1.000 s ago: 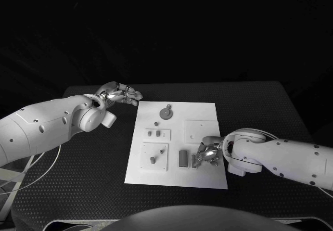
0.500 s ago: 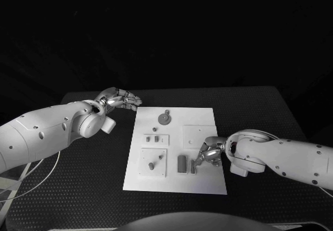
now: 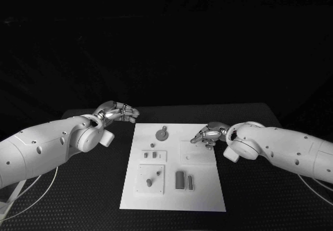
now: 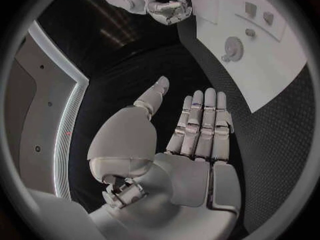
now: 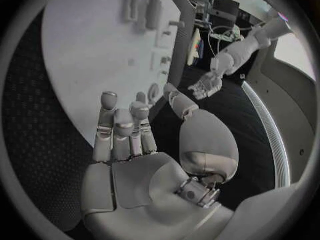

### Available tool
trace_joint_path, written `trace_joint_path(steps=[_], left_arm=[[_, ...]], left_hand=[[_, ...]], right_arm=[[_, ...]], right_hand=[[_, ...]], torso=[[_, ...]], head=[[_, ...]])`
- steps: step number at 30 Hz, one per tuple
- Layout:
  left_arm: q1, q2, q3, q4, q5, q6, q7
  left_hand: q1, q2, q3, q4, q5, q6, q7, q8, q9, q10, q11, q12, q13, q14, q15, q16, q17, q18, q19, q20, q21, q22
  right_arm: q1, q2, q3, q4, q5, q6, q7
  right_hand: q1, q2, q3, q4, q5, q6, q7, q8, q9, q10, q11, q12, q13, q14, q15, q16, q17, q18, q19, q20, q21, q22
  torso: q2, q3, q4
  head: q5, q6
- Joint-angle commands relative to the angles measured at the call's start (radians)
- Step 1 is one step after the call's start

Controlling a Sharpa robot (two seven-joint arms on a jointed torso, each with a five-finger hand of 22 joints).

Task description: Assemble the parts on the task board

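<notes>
On the near part of the task board (image 3: pixel 173 202), two upright bars (image 3: pixel 184 180) are seen side by side, and beside them a raised square plate (image 3: pixel 151 179) carrying two small pieces. Further in, a smaller plate (image 3: pixel 154 156) with two short pieces is found, and opposite it a plain square plate (image 3: pixel 196 153) with no piece that can be made out on it. Toward the far edge, a round disc (image 3: pixel 161 134) with a small tab is lying, and a small peg (image 3: pixel 153 145) just near of it. Whether these parts are seated in their final places or merely laid out cannot be judged; the scene would fit a board with parts waiting to be fitted as well as one with parts already set in.

The right hand (image 3: pixel 207 134) is held above the board's far right part, and the left hand (image 3: pixel 119 111) above the counter (image 3: pixel 83 192) just beyond the board's far left corner.

From the head view the fingers can be seen. In the left wrist view the left hand (image 4: pixel 190 138) is shown flat, fingers together and thumb apart, holding nothing, with the disc (image 4: pixel 233 48) beyond it. In the right wrist view the right hand (image 5: pixel 133 138) is likewise shown holding nothing, fingers loosely extended, and the bars (image 5: pixel 143 12) are seen far off.
</notes>
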Motion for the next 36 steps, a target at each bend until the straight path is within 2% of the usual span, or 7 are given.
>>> trace_joint_path(steps=[1, 16, 26, 27, 29, 31, 36], left_arm=[[0.005, 0.015, 0.001, -0.021, 0.059, -0.005, 0.033], [0.024, 0.092, 0.002, -0.159, 0.157, -0.016, 0.055], [0.023, 0.102, 0.002, -0.167, 0.171, 0.014, 0.077], [0.022, 0.098, 0.001, -0.168, 0.144, -0.007, 0.044], [0.02, 0.097, 0.002, -0.162, 0.146, -0.013, 0.046], [0.015, 0.093, 0.005, -0.149, 0.15, -0.028, 0.052], [-0.01, 0.074, 0.02, -0.073, 0.17, -0.108, 0.084]], left_hand=[[-0.002, 0.011, 0.005, 0.001, -0.003, 0.008, 0.001, 0.004, 0.001, 0.003, 0.002, -0.001, -0.002, -0.012, 0.01, -0.022, -0.006, 0.0, -0.021, 0.005, -0.002, -0.005], [-0.012, 0.006, 0.014, 0.002, -0.002, -0.062, -0.031, -0.028, -0.01, -0.146, 0.01, -0.014, -0.058, -0.13, 0.052, -0.175, -0.054, -0.008, -0.156, 0.054, -0.003, -0.076], [-0.029, 0.006, 0.007, 0.004, -0.003, -0.095, -0.047, -0.036, -0.008, -0.203, -0.001, -0.012, -0.057, -0.163, 0.056, -0.205, -0.063, -0.008, -0.203, 0.073, -0.002, -0.106], [-0.335, 0.071, -0.347, 0.289, -0.061, -0.85, -0.18, -0.306, -0.417, -1.125, -0.143, -0.077, -0.124, -0.842, -0.13, -0.592, -0.37, -0.008, -0.832, -0.033, -0.066, -0.87], [-1.068, 0.071, -0.347, 0.289, -0.061, -0.85, -0.18, -0.306, -0.417, -1.125, -0.143, -0.077, -0.124, -0.842, -0.13, -0.592, -0.37, -0.008, -0.832, -0.033, -0.066, -0.87], [-1.068, 0.071, -0.347, 0.289, -0.061, -0.85, -0.18, -0.306, -0.417, -1.125, -0.143, -0.077, -0.124, -0.842, -0.13, -0.592, -0.37, -0.008, -0.832, -0.033, -0.066, -0.87], [-1.068, 0.071, -0.347, 0.289, -0.061, -0.85, -0.18, -0.306, -0.417, -1.125, -0.143, -0.077, -0.124, -0.842, -0.13, -0.592, -0.37, -0.008, -0.832, -0.033, -0.066, -0.87]], right_arm=[[0.001, 0.059, 0.016, -0.131, 0.198, -0.021, 0.271], [-0.045, 0.207, 0.151, -0.4, 0.29, 0.057, 0.44], [-0.06, 0.2, 0.172, -0.382, 0.298, 0.062, 0.456], [-0.058, 0.203, 0.171, -0.387, 0.274, 0.035, 0.417], [-0.058, 0.201, 0.17, -0.381, 0.278, 0.029, 0.418], [-0.059, 0.196, 0.168, -0.367, 0.286, 0.015, 0.422], [-0.063, 0.168, 0.158, -0.286, 0.331, -0.065, 0.445]], right_hand=[[0.027, 0.032, -0.016, -0.015, -0.004, -0.009, 0.0, -0.003, 0.004, -0.021, 0.002, -0.031, -0.024, -0.028, 0.001, -0.024, -0.013, 0.002, -0.034, 0.011, -0.016, 0.013], [0.09, 0.114, -0.006, -0.012, -0.001, -0.165, 0.064, -0.075, -0.033, -0.323, 0.16, -0.707, -0.598, -0.548, 0.292, -0.791, -0.39, -0.149, -0.601, 0.157, -0.433, -0.152], [0.086, 0.123, -0.056, -0.013, -0.002, -0.192, 0.068, -0.069, -0.052, -0.263, 0.165, -0.837, -0.794, -0.526, 0.295, -0.92, -0.479, -0.151, -0.62, 0.176, -0.501, -0.182], [-0.855, 0.153, -0.593, 0.278, -0.05, -0.99, -0.108, -0.206, -0.685, -1.182, 0.005, -1.0, -1.139, -1.182, 0.109, -1.414, -0.837, -0.246, -1.063, -0.016, -0.745, -0.521], [-0.855, 0.153, -0.593, 0.278, -0.05, -0.99, -0.108, -0.206, -0.685, -1.182, 0.005, -1.0, -1.139, -1.182, 0.109, -1.414, -0.837, -0.246, -1.063, -0.016, -0.745, -0.562], [-0.855, 0.153, -0.593, 0.278, -0.05, -0.99, -0.108, -0.206, -0.685, -1.182, 0.005, -1.0, -1.139, -1.182, 0.109, -1.414, -0.837, -0.246, -1.063, -0.016, -0.745, -1.309], [-0.855, 0.153, -0.593, 0.278, -0.05, -0.99, -0.108, -0.206, -0.685, -1.182, 0.005, -1.0, -1.139, -1.182, 0.109, -1.414, -0.837, -0.246, -1.063, -0.016, -0.745, -1.309]], torso=[[-0.029, -0.0074, -0.0091], [-0.086, -0.0156, -0.0185], [-0.09, -0.0083, -0.0258], [-0.087, -0.0104, -0.0223], [-0.088, -0.0104, -0.023], [-0.091, -0.0106, -0.0249], [-0.108, -0.0114, -0.0351]], head=[[0.003, 0.048], [0.022, 0.18], [0.023, 0.22], [0.024, 0.212], [0.024, 0.209], [0.025, 0.202], [0.033, 0.162]])
